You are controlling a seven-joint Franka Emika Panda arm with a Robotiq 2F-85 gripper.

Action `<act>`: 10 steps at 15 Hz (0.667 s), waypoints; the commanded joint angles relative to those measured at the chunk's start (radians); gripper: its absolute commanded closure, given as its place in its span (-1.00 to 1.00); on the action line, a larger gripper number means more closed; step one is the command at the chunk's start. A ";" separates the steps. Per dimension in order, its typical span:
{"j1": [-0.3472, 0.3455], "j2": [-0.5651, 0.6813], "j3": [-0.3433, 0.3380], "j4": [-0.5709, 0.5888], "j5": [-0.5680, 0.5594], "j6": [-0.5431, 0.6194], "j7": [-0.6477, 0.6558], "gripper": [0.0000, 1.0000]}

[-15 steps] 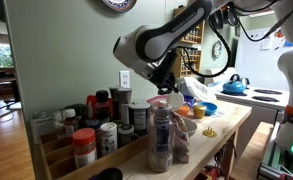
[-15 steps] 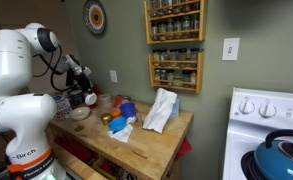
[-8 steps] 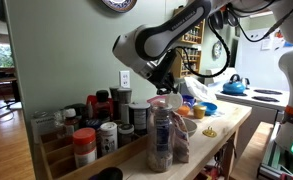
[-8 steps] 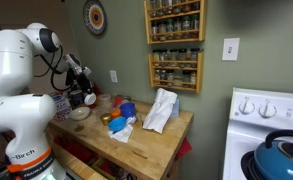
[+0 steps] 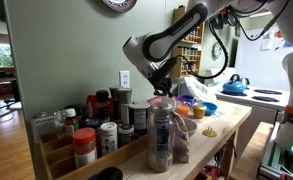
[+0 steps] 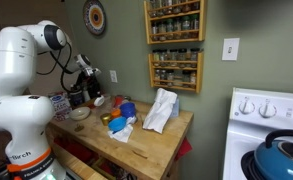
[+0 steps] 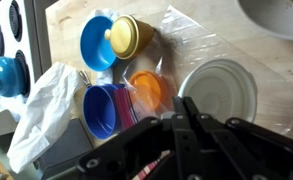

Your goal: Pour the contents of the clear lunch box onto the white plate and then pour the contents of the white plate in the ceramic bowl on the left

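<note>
Gripper (image 7: pixel 187 112) hovers over counter, fingers pressed together, most likely holding something thin. White plate (image 7: pixel 224 92) held between fingertips, ceramic bowl (image 7: pixel 278 14) beyond. Clear lunch box hard to pick out in clutter. Risks: grabbing wrong container; closed fingers knocking orange dish (image 7: pixel 146 90).

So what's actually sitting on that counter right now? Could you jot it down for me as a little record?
setting: kitchen with a wooden counter
robot: white arm, its gripper hovering above the dishes
gripper jaws: shut on the white plate
below the gripper: orange bowl, blue bowl
further off: blue dish with a yellow cup beside it
next to the dishes: crumpled white bag
</note>
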 commanded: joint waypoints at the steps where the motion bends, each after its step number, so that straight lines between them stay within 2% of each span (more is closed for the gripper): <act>1: -0.105 -0.048 0.042 -0.125 0.057 0.171 0.003 0.98; 6: -0.199 -0.052 0.056 -0.220 0.154 0.390 -0.045 0.98; 7: -0.208 -0.054 0.054 -0.233 0.173 0.409 -0.050 0.72; 8: -0.213 -0.069 0.053 -0.251 0.184 0.422 -0.059 0.39; 10: -0.215 -0.116 0.051 -0.296 0.195 0.445 -0.053 0.12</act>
